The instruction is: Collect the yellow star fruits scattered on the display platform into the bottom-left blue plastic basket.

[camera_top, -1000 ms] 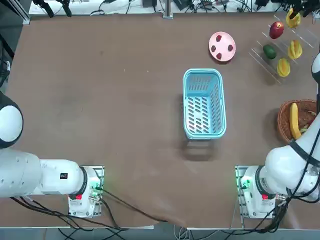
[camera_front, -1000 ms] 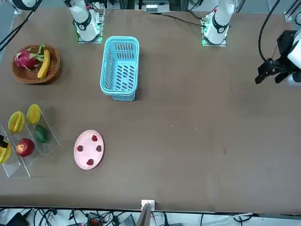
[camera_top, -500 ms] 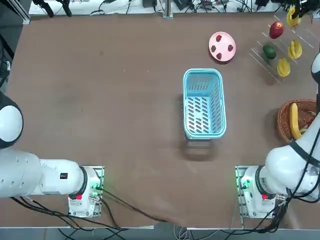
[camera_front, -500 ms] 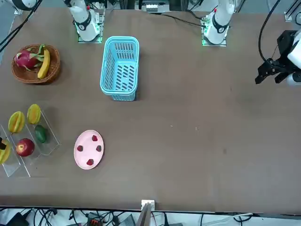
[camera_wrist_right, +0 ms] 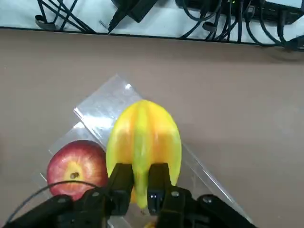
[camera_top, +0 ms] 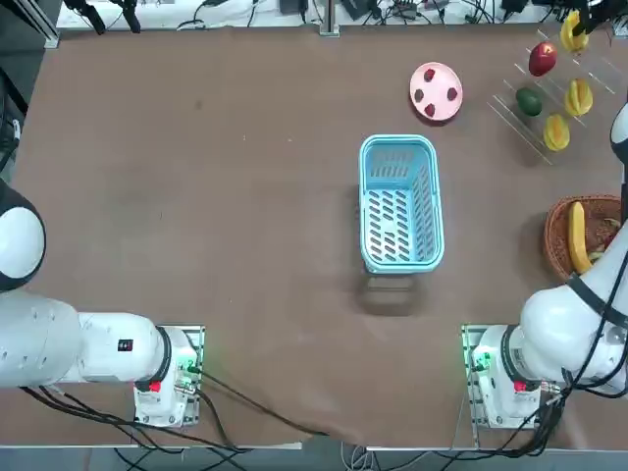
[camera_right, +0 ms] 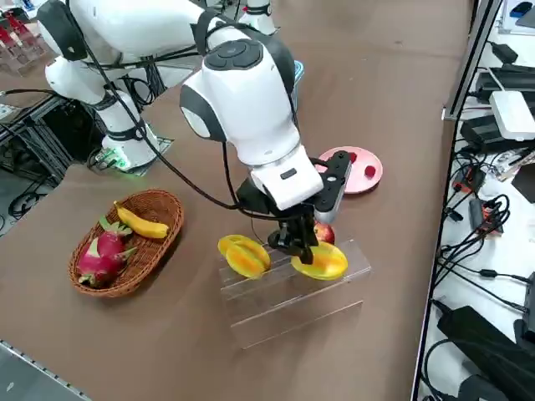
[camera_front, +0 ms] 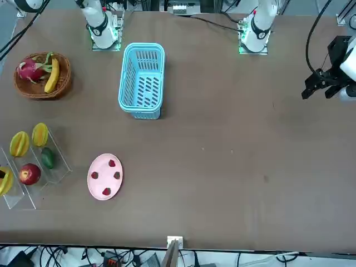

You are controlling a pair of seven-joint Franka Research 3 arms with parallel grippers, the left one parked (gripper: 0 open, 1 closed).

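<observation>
In the right side view, a round brown woven basket sat leftmost, then two ridged yellow star fruits on the clear acrylic display platform. The right gripper pinched a third star fruit beside a red apple.

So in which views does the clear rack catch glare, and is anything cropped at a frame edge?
Right wrist view: bright glare on the display platform beside the right gripper, shut on a star fruit. Right side view: only faint edge highlights. Top view: that star fruit sits near the upper edge. Front view: it is cropped at the left edge.
</observation>
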